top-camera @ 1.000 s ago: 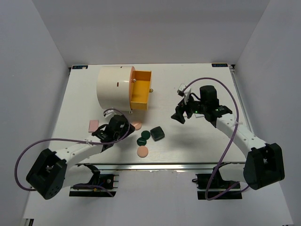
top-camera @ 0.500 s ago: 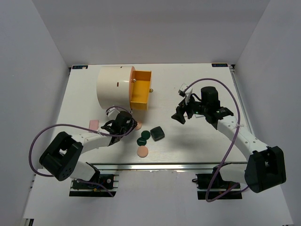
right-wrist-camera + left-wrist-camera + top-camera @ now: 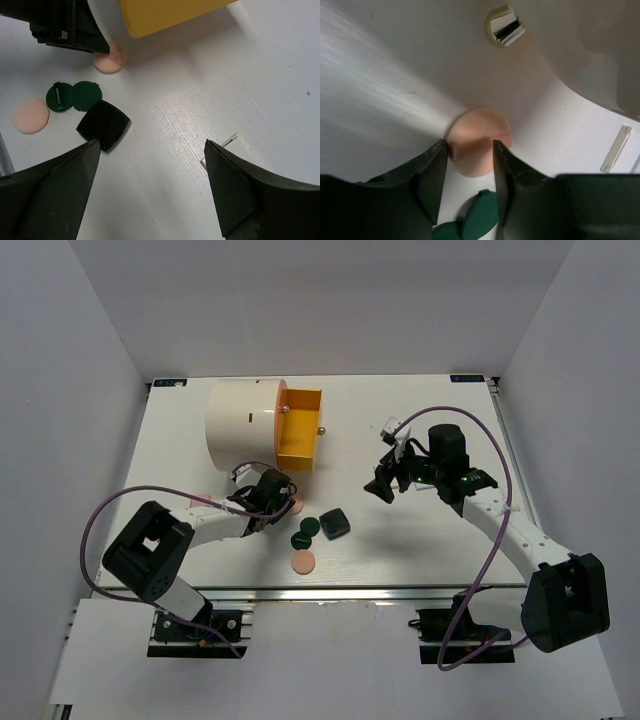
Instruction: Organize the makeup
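Two black fingers of the left gripper [image 3: 470,150] are standing partly spread, low over the white table [image 3: 420,550], and are bracketing a flat round peach makeup disc [image 3: 479,150]; whether they are touching it I cannot tell. This disc is lying just in front of the big cream cylinder [image 3: 243,425] with its orange drawer front [image 3: 300,430]. Just nearer the camera, a pair of overlapping dark green discs [image 3: 303,533] is lying, with a dark square compact [image 3: 335,524] just beside it and a second peach disc [image 3: 302,562] lying apart at the near edge. The right gripper [image 3: 151,145] is hovering well apart over bare table, its jaws gaping wide and holding nothing, looking back toward the same cluster.
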`<state>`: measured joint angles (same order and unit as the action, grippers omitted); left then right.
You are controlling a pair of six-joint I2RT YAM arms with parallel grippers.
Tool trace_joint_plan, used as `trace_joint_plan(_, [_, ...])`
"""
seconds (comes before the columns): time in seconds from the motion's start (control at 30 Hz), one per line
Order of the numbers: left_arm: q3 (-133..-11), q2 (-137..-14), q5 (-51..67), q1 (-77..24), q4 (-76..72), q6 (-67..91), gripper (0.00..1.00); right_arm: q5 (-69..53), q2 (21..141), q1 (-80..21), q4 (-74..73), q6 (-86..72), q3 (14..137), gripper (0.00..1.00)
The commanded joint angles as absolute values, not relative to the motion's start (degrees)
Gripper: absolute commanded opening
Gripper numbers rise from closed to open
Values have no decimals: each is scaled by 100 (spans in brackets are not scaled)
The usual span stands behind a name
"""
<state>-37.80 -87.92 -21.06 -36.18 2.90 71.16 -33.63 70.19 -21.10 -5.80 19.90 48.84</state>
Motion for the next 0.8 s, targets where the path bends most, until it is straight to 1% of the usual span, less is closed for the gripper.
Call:
trace_joint_plan(0.0, [-4025,-9105,-2101,-3639,755,7128,47,-3489,6873,-2092,-360,1960,4834,89])
trace_joint_plan(0.1, [-4096,-9150,-2065,-3665,879,7110,40,-3533,6838,-2101,-343,1960,4834,89])
trace_joint_plan(0.2, [-4017,-9045,-2083,-3691,932,7137,30,-3560,6794,-2101,-317,1925,4773,89])
trace_joint_plan(0.3, [-3946,-9000,-2057,-3691,932,7146,24,-3586,6741,-2092,-281,1890,4720,89])
trace_joint_plan(0.33, [-3938,-9009,-2039,-3691,932,7146,17,-3603,6733,-2092,-281,1872,4702,89])
trace_joint_plan(0.4, [-3955,-9000,-2013,-3700,940,7128,8,-3621,6697,-2092,-281,1872,4676,89])
trace_joint_plan(0.43, [-3946,-8991,-2004,-3700,932,7128,0,-3630,6680,-2092,-290,1889,4667,89])
trace_joint_plan(0.57, [-3876,-8755,-2013,-3753,949,7075,0,-3709,6645,-2100,-404,2134,4658,89])
trace_joint_plan(0.67, [-3727,-8307,-1969,-3823,941,6961,0,-4086,6566,-2092,-668,2853,4623,89])
trace_joint_plan(0.77, [-3578,-7639,-1978,-3911,1002,6856,0,-4105,6443,-2101,-633,3102,4456,89])
